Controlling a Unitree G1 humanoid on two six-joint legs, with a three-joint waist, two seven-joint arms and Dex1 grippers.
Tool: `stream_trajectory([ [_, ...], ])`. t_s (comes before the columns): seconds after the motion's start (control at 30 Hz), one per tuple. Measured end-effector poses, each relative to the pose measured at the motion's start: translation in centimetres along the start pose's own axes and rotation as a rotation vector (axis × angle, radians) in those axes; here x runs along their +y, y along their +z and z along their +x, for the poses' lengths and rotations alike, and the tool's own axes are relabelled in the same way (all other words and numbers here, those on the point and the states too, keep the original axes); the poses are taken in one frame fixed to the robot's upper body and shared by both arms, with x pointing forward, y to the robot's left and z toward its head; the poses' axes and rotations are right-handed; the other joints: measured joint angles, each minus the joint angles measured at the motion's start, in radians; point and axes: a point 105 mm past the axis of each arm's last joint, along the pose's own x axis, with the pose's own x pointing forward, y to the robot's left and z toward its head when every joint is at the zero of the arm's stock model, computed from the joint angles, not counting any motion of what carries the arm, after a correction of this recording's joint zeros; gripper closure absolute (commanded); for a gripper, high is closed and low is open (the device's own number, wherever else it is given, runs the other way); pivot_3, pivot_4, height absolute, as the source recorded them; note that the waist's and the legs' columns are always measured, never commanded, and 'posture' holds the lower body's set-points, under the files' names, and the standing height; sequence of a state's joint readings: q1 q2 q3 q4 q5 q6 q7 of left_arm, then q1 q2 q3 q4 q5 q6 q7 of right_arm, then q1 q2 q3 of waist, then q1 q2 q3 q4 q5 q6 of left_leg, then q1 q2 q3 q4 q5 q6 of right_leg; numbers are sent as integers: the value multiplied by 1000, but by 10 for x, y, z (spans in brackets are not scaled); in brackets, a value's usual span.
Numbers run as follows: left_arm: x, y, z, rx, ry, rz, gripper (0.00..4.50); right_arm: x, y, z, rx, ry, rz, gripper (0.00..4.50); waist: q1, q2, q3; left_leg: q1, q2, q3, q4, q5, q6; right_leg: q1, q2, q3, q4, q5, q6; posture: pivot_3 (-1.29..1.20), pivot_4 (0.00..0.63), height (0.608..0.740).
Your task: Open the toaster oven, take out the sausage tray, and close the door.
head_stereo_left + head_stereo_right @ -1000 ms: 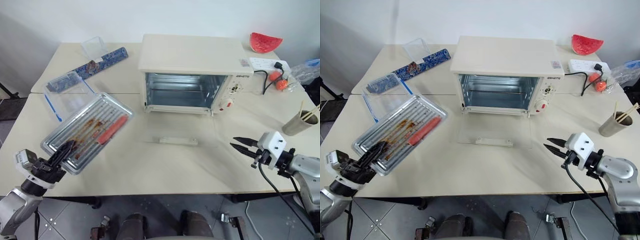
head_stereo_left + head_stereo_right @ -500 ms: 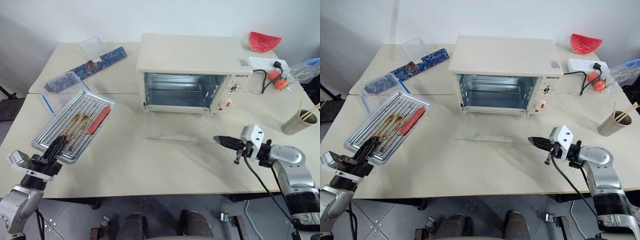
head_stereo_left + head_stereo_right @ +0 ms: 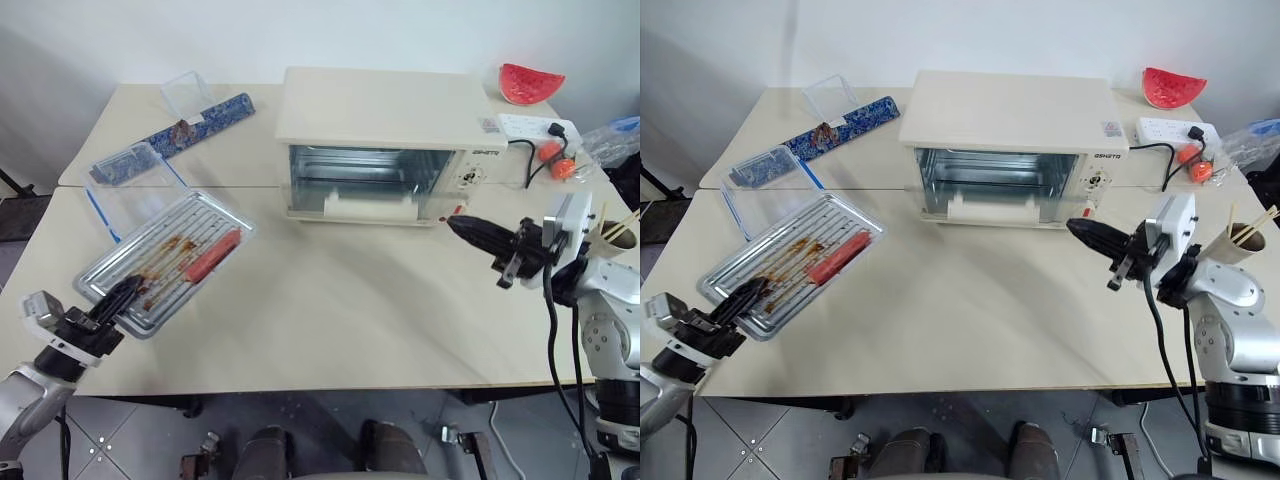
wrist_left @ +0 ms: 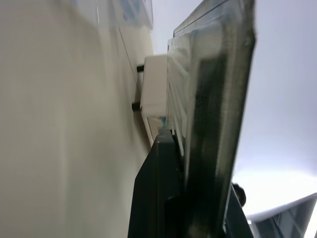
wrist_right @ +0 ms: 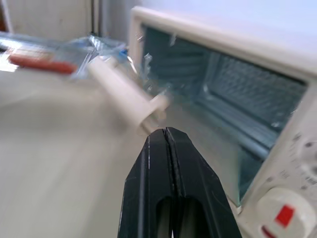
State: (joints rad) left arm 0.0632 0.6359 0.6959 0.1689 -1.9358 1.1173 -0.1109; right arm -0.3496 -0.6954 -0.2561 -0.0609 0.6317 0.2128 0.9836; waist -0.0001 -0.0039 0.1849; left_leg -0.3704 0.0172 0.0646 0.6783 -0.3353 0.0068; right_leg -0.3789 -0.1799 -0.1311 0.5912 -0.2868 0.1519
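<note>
the left gripper (image 3: 118,298) is clamped on the near rim of the sausage tray (image 3: 165,262), holding it over the table's (image 3: 330,320) left side, close to its front edge. the tray tilts a little, its far end raised toward the clear plastic box (image 3: 138,180), and one red sausage (image 3: 212,258) lies on the greasy ridges. gripping the rim rather than the middle keeps the fingers off the food, and holding the tray out to the left keeps it away from the oven front.

the toaster oven (image 3: 385,145) stands at the middle of the table's back part. its door (image 3: 370,198) is swung partway up, not yet flush with the frame, with the cream handle (image 3: 368,207) low on the glass. the right gripper (image 3: 465,229) has its fingers pressed together into a single wedge, its tip just beside the door's right end near the knobs. shut fingers suit a push better than a pinch here. i judge the tray is out and only the closing of the door remains.
</note>
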Motion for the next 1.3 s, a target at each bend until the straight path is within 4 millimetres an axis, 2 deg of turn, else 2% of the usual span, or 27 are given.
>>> stream_trajectory([
  [0.17, 3, -23, 12, 158, 11, -5, 4500, 0, 13, 2, -29, -34, -4, 4466, 2, 0, 0, 0, 0, 0, -3, 0, 0, -1, 0, -1, 0, 0, 0, 0, 150, 740],
  [0.27, -4, -30, 25, 214, -32, 0, 4500, 8, 3, -7, 3, -40, 18, 4466, 6, 0, 0, -1, -1, 1, -5, 0, 0, -2, 0, -1, 0, 0, 0, 0, 150, 740],
  [0.33, -10, -41, 39, 306, -53, 25, 4500, 15, 0, -23, 19, -37, 74, 4466, 17, 0, 0, -1, -2, 2, -6, 0, 0, -3, 0, -1, 0, 0, 0, 0, 150, 740],
  [0.47, -13, -82, 64, 581, -61, 86, 4500, 37, -4, -53, 108, 8, 105, 3314, 33, 0, 0, -1, -3, 6, -7, 0, 0, -2, 1, -1, -1, 0, 1, 0, 150, 740],
  [0.57, -9, -116, 80, 804, -54, 123, 4500, 62, -9, -74, 179, 53, 106, 2249, 37, 0, 0, 0, -2, 8, -8, 0, 0, -1, 1, -1, -2, 0, 1, 0, 150, 740],
  [0.7, -9, -136, 98, 924, -75, 145, 4500, 81, -11, -83, 213, 90, 91, 796, 22, 0, 0, 2, -1, 13, -9, 1, 0, -2, 2, 0, -3, 0, 1, 0, 150, 740],
  [0.77, -4, -147, 116, 956, -72, 147, 4500, 89, -12, -90, 214, 82, 130, 138, 27, 0, -1, 2, -1, 13, -10, 2, 0, -1, 2, 0, -4, 0, 1, 0, 150, 740],
  [0.83, 3, -162, 134, 990, -57, 140, 4500, 98, -14, -94, 216, 109, 179, 62, 33, 0, 0, 1, -1, 13, -8, 2, 0, 0, 2, 0, -5, 0, 1, 0, 150, 740],
  [1.0, 1, -178, 167, 982, -83, 129, 4500, 94, -6, -98, 185, 85, 109, 62, 48, 0, -1, 2, -2, 12, -6, 2, 1, 2, 2, 0, -5, 1, 1, 0, 150, 740],
  [1.2, 3, -187, 185, 961, -94, 109, 4500, 100, -12, -106, 220, 75, 145, 62, 67, 1, -2, 2, -2, 10, -1, 2, 2, 4, 1, -1, -4, 1, 2, 0, 150, 740],
  [1.3, 4, -190, 186, 968, -94, 124, 4500, 98, -13, -109, 221, 60, 142, 62, 70, 1, -2, 2, -2, 10, 2, 1, 2, 4, 0, 0, -5, 1, 2, 0, 150, 740],
])
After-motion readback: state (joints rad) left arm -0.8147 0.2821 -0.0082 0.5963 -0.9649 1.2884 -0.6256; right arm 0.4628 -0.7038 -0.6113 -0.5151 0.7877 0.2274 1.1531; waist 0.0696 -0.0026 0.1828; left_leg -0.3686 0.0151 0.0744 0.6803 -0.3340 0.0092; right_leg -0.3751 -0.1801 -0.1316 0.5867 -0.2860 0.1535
